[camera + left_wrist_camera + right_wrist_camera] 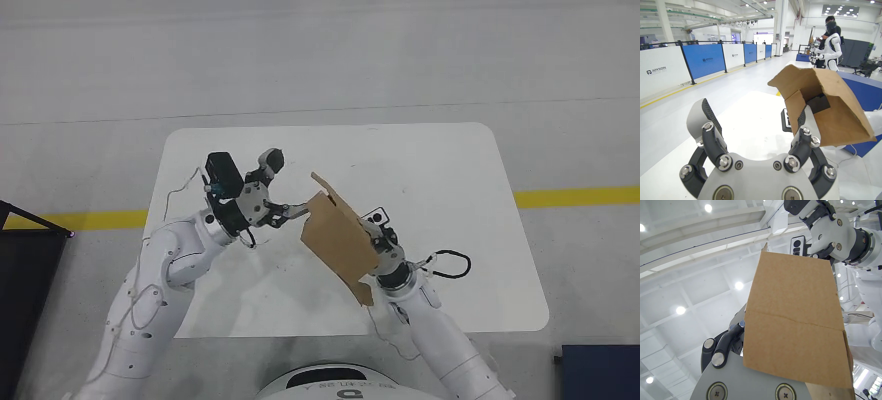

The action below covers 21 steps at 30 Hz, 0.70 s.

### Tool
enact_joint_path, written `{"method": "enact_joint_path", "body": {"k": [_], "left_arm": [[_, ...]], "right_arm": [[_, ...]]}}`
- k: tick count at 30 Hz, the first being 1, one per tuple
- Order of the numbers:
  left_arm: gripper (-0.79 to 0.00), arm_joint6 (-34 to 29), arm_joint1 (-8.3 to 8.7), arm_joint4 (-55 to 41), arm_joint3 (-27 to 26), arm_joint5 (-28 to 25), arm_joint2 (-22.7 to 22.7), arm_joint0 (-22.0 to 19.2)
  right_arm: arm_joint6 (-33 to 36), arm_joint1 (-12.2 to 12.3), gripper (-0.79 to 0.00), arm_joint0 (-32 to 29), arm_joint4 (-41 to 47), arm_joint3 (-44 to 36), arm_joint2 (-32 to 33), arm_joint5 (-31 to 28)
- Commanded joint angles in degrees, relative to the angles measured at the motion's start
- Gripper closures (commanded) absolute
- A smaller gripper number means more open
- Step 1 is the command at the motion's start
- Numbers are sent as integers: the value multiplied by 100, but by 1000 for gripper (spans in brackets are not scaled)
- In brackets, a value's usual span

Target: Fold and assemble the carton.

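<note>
Left fingers (712,116) apart around carton (838,113)

Bright, even illumination from rows of round ceiling lamps (739,285) overhead. The white rounded-corner surface (440,180) is uniformly lit and shows pale glare in the left wrist view. The brown cardboard carton (838,123) is shaded dark inside its fold. Both wrist views bow straight lines near their edges.

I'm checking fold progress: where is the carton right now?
Top view: the carton is raised over the middle of the table, one edge against a finger of the open left gripper.
</note>
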Motion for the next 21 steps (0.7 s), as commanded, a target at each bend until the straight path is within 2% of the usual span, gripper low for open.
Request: {"method": "enact_joint_path", "body": {"k": [1, 5, 8, 12, 16, 21], "left_arm": [[-785, 118, 6, -90, -62, 76, -123, 11], [-785, 191, 25, -349, -212, -47, -320, -34], [-785, 107, 28, -472, -343, -169, -307, -134], [-785, -108, 11, -371, -314, -317, -45, -355], [-785, -376, -1, 255, -136, -360, 213, -637], [-785, -222, -27, 556, 56, -537, 522, -740]], "right_arm": [[49, -1, 0, 1, 112, 29, 42, 51], [86, -3, 0, 3, 165, 106, 103, 69], [90, -7, 0, 9, 127, 146, 109, 67], [131, -15, 0, 13, 56, 137, 92, 58], [161, -16, 0, -4, -32, 97, 94, 32], [155, -7, 0, -74, -174, 11, 114, 20]]}}
